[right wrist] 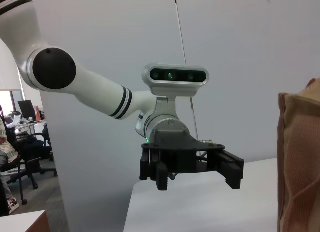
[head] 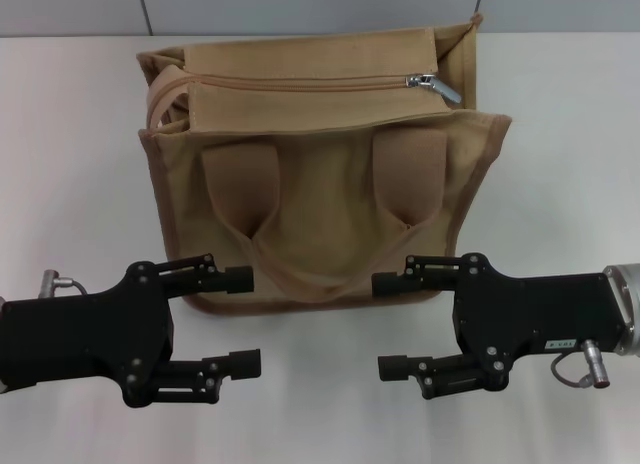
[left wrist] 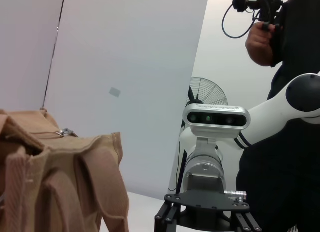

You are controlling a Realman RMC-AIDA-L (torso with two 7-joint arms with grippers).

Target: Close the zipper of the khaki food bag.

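fingers: spread wide on both the left gripper (head: 238,368) and right gripper (head: 392,327), nothing held. zipper (head: 330,82): slider at the right end of the khaki food bag (head: 320,224); track looks shut. both grippers near bag front. next, judged: confirm closure.

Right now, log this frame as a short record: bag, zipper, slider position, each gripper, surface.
bag: khaki food bag upright on the white table, near handle hanging down its front
zipper: zipper looks shut along the top flaps
slider: silver slider at the bag's end on the robot's right
left gripper: left gripper open, low in front of the bag, holding nothing
right gripper: right gripper open, facing the left one, holding nothing
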